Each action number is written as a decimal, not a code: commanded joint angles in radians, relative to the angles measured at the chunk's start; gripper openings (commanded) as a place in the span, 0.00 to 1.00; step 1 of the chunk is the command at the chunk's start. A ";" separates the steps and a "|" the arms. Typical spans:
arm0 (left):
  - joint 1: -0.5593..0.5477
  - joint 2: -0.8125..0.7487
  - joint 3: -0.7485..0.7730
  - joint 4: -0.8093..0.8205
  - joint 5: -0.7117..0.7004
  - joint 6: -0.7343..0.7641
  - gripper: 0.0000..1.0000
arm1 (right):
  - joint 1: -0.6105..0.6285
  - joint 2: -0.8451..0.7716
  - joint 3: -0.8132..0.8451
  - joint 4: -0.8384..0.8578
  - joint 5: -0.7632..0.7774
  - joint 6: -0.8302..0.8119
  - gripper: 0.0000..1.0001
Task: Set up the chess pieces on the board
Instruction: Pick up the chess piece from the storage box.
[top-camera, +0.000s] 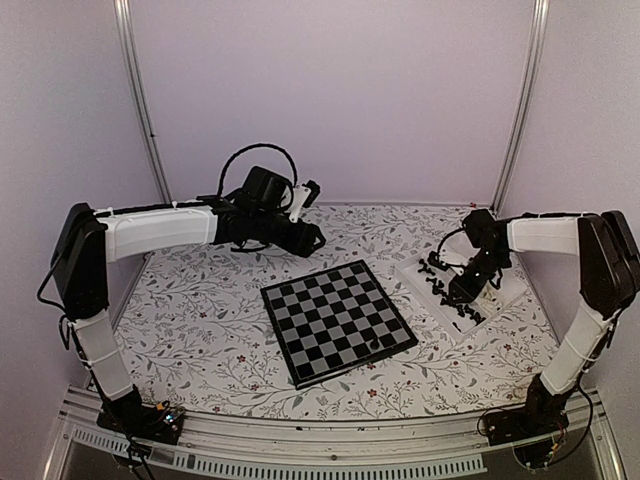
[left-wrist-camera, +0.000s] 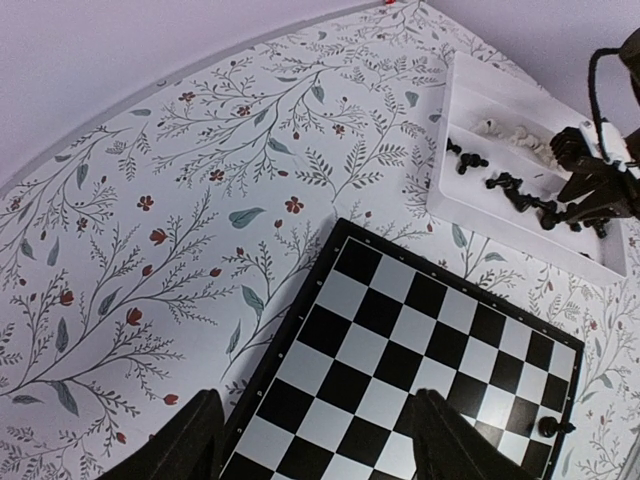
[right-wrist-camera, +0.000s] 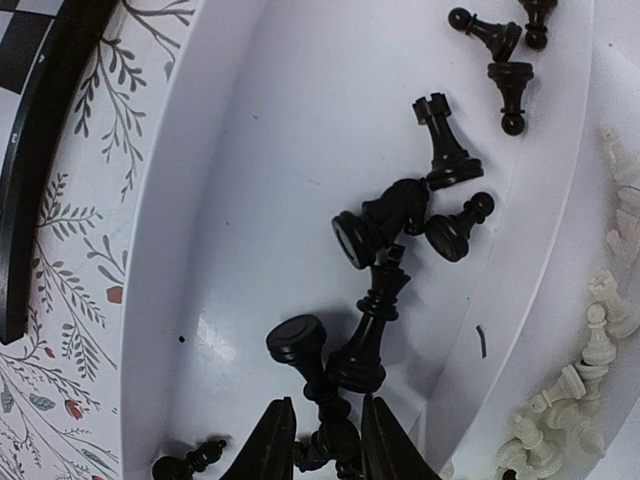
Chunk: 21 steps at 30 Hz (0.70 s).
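Floral-cloth table (top-camera: 200, 330), lilac walls. At centre lies the board (top-camera: 338, 322), carrying one black piece (top-camera: 374, 343); the other chess pieces (right-wrist-camera: 385, 215) lie in the white tray (right-wrist-camera: 230, 150). The left gripper (left-wrist-camera: 315, 400) hangs wide apart near the board's far edge. The right gripper (right-wrist-camera: 326, 400) is narrowly parted astride a tangled black piece (right-wrist-camera: 330, 430); clamped or not, cannot tell. Risk: touching neighbours could drag along, topple, or spoil the grip on lifting.

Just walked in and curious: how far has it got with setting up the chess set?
Barely begun. Done: one lone black piece stands on the board. In hand: the right gripper straddles another black piece in the white tray; grip unclear. To do: the other black pieces and cream pieces lying there.
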<state>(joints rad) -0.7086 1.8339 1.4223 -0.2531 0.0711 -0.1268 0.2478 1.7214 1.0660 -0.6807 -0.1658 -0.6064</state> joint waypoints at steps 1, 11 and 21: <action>0.003 0.001 0.023 -0.011 0.010 0.008 0.66 | -0.005 0.020 0.038 0.028 0.004 0.013 0.27; 0.001 0.008 0.028 -0.017 0.022 -0.005 0.66 | -0.009 0.072 0.066 0.036 0.023 0.048 0.27; 0.001 0.007 0.030 -0.018 0.028 -0.007 0.66 | -0.009 0.093 0.036 0.032 0.041 0.063 0.31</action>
<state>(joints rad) -0.7086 1.8339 1.4246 -0.2630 0.0883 -0.1280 0.2413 1.8057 1.1114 -0.6533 -0.1364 -0.5587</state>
